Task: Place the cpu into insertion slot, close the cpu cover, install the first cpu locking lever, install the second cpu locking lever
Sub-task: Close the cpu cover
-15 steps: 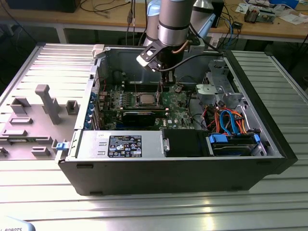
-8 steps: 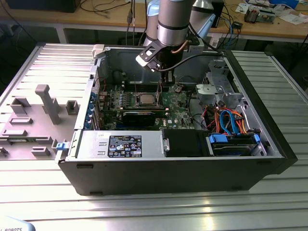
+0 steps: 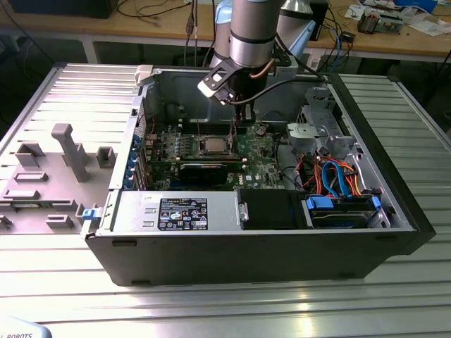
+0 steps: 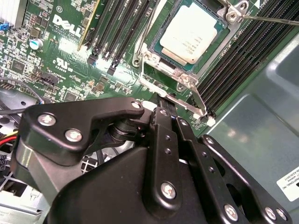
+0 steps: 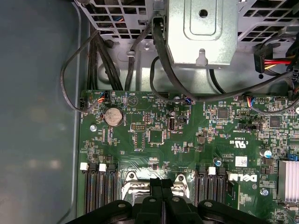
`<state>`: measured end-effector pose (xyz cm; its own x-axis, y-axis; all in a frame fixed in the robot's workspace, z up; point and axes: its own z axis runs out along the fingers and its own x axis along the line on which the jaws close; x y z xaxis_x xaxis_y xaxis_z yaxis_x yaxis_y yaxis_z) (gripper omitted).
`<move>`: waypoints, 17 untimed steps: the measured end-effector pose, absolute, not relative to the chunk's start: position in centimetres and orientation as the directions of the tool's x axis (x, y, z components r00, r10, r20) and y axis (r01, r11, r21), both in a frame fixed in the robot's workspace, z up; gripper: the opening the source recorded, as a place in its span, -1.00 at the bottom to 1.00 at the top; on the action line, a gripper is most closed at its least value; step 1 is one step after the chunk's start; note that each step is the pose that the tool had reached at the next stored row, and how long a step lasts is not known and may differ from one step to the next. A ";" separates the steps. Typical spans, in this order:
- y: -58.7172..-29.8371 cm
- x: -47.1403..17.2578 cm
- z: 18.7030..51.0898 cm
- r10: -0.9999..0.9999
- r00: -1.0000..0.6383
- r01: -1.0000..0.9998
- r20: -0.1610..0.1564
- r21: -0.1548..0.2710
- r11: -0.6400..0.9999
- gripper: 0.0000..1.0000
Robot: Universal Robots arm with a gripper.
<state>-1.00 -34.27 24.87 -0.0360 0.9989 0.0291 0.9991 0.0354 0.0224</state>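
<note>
The cpu (image 4: 194, 35), a flat square with a silver-grey top, lies in the insertion slot (image 4: 150, 57) on the green motherboard; in the exterior view the cpu (image 3: 211, 146) sits mid-board. The cpu cover (image 4: 170, 66), a thin silver frame, stands open at my gripper's side of the socket. One thin lever rod (image 4: 271, 18) sticks out past a corner of the socket, and a silver lever strip (image 4: 189, 101) runs along the near edge. My gripper (image 4: 161, 101) hangs just off that edge, its black fingers (image 5: 155, 185) pressed together with nothing seen between them. In the exterior view the gripper (image 3: 243, 120) stands over the board behind the socket.
Long black memory slots (image 4: 117, 28) flank the socket on both sides. A metal drive cage (image 5: 201, 32) and black cables (image 5: 163, 70) crowd one end of the board. The case wall (image 4: 261, 135) is close by. A grey fixture plate (image 3: 63, 155) lies at the exterior view's left.
</note>
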 end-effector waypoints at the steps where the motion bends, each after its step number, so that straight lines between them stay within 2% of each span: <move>1: -34.3 -1.0 24.9 0.999 -0.036 0.999 0.029 0.022 0.035 -0.79; 17: -34.3 -1.4 24.9 0.999 -0.036 0.999 0.029 0.022 0.035 -0.79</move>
